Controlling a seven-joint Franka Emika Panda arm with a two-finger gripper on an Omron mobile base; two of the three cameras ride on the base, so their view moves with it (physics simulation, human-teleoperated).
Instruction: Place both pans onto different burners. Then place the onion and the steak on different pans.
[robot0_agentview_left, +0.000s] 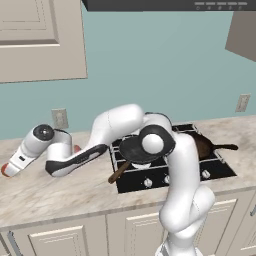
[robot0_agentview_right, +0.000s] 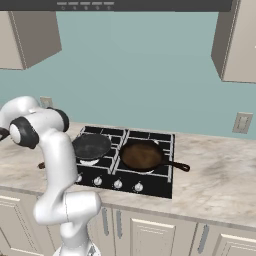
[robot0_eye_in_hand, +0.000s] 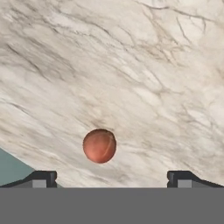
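The onion (robot0_eye_in_hand: 99, 145), a small orange-brown ball, lies on the marble counter just ahead of my gripper (robot0_eye_in_hand: 111, 179), whose open jaws stand wide apart with nothing between them. In the left base view the gripper (robot0_agentview_left: 10, 167) hangs low at the far left, right by the onion (robot0_agentview_left: 4, 171). The black pan (robot0_agentview_left: 134, 150) with its wooden handle sits on the front-left burner. The reddish-brown pan (robot0_agentview_right: 141, 155) sits on the burner to its right. A pinkish-red bit, apparently the steak (robot0_agentview_left: 76, 148), peeks out behind my forearm.
The black cooktop (robot0_agentview_right: 150, 185) with silver knobs is set in the counter (robot0_agentview_left: 60, 195). The arm stretches left across the counter from the cooktop. Wall outlets (robot0_agentview_left: 60, 118) sit on the teal backsplash, with cabinets above.
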